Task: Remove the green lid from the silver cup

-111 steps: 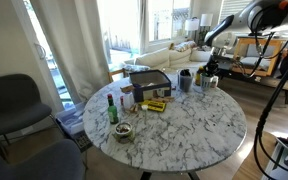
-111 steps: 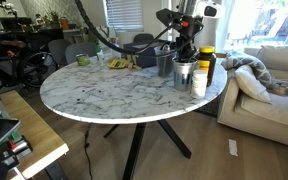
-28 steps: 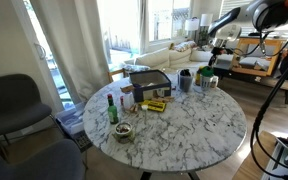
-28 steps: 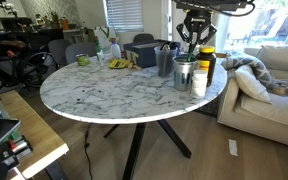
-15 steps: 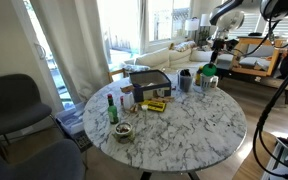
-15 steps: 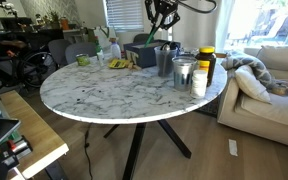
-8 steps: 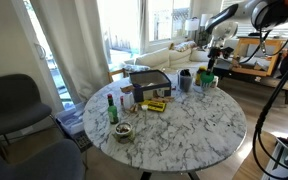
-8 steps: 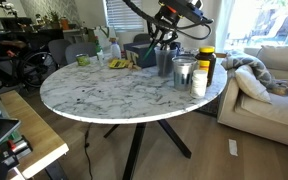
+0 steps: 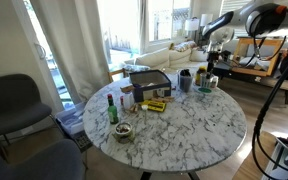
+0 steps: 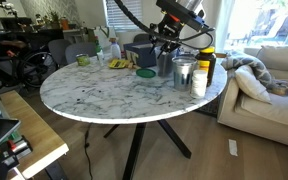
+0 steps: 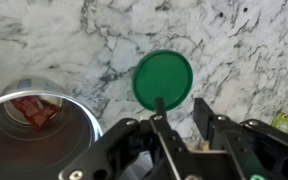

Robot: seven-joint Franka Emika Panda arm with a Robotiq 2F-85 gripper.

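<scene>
Your end effector (image 11: 181, 120) hangs just above the counter (image 11: 54, 40) with its fingers spread and nothing between them. In the wrist view the green lid (image 11: 163, 78) lies flat on the marble just beyond the fingertips, clear of both of them. In an exterior view the lid (image 10: 146, 73) rests on the counter near the darker cup (image 10: 166, 62), with your end effector (image 10: 165, 43) above and just beside it. The silver cup (image 10: 184, 73) stands upright, apart from the lid, next to the white bottle (image 10: 199, 80), and it carries no cover. The wrist view also shows an open metal cup (image 11: 34, 125) at the lower left; you cannot tell which cup it is.
</scene>
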